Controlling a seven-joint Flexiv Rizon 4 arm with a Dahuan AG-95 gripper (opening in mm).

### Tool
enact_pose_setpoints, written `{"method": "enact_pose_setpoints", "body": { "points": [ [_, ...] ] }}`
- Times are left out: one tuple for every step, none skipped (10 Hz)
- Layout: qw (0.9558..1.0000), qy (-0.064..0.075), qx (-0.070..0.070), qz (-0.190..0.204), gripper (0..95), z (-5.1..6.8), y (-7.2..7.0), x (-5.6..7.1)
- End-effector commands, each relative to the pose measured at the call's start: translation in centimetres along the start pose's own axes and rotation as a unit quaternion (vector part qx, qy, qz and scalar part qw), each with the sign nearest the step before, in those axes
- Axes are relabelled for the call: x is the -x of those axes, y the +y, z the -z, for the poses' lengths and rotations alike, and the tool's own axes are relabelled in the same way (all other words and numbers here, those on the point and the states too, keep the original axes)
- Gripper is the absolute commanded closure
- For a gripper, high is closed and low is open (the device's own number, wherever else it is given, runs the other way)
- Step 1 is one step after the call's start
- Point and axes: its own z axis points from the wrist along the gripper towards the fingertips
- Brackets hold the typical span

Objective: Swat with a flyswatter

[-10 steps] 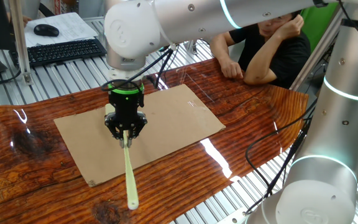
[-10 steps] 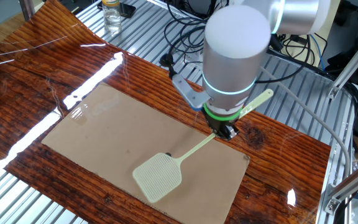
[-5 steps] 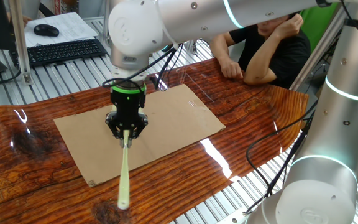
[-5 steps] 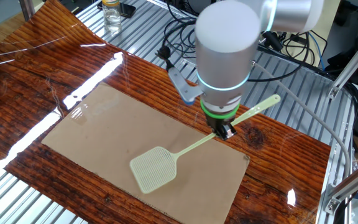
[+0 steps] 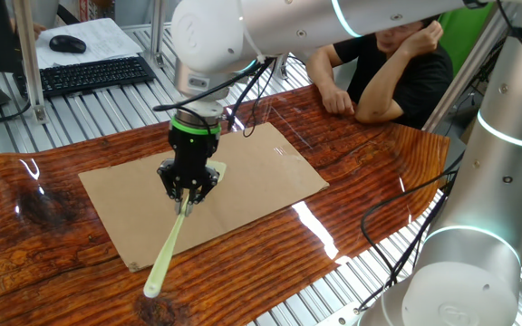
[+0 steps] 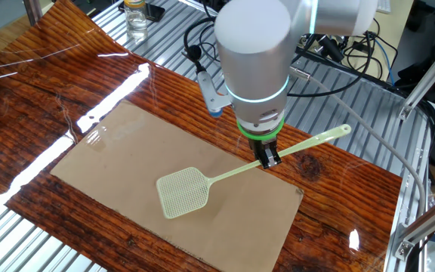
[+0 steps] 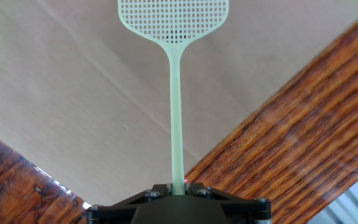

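**A:** Pale yellow-green plastic: that is the flyswatter [image 6: 225, 175], and your robot's hand [image 6: 268, 156] has it clamped partway along the thin handle. You can see the dark fingers closed tight on the shaft in both fixed views.

**B:** Where does the swatter sit over the bench?

**A:** Its squarish mesh head [image 6: 181, 192] is over the brown cardboard sheet [image 6: 134, 166], near the middle of the sheet's front half in the other fixed view. You cannot tell from that picture whether the mesh touches the cardboard or floats just above it. The free end of the handle [image 6: 343, 131] sticks out past the hand, beyond the cardboard's edge, above the dark red-brown wood-grain bench [image 6: 331, 177].

**B:** And from the first fixed camera?

**A:** There the hand [image 5: 187, 195] points down over the cardboard sheet [image 5: 261, 167], and the handle slants from it toward the near edge, ending over bare bench [image 5: 270, 263]. The mesh head is hidden behind the arm [image 5: 243, 32]. A person in a black shirt [image 5: 397, 68] leans on the far side of the bench, and a keyboard [image 5: 93, 75] lies on the metal frame beyond.

**B:** The hand view?

**A:** You look straight along the handle [image 7: 177, 118] to the mesh head [image 7: 173, 17] at the top, cardboard [image 7: 73, 106] beneath, bench wood [image 7: 303, 130] at the right.
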Motion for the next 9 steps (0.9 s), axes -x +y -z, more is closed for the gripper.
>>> {"method": "enact_pose_setpoints", "body": {
  "points": [
    [1.0, 0.0, -0.003, 0.009, 95.0, -0.02, 0.01, -0.01],
    [1.0, 0.002, -0.003, 0.006, 95.0, -0.02, 0.01, -0.01],
    [1.0, 0.002, -0.004, 0.003, 95.0, -0.02, 0.01, -0.01],
    [1.0, 0.002, -0.004, 0.001, 95.0, -0.02, 0.01, -0.01],
    [1.0, 0.004, -0.003, -0.001, 95.0, -0.02, 0.01, -0.01],
    [1.0, 0.004, -0.003, 0.0, 95.0, -0.02, 0.01, -0.01],
    [1.0, 0.004, -0.004, -0.002, 95.0, -0.02, 0.01, -0.01],
    [1.0, 0.003, -0.003, -0.003, 95.0, -0.02, 0.01, -0.01],
    [1.0, 0.003, -0.003, -0.003, 95.0, -0.02, 0.01, -0.01]
  ]
}}
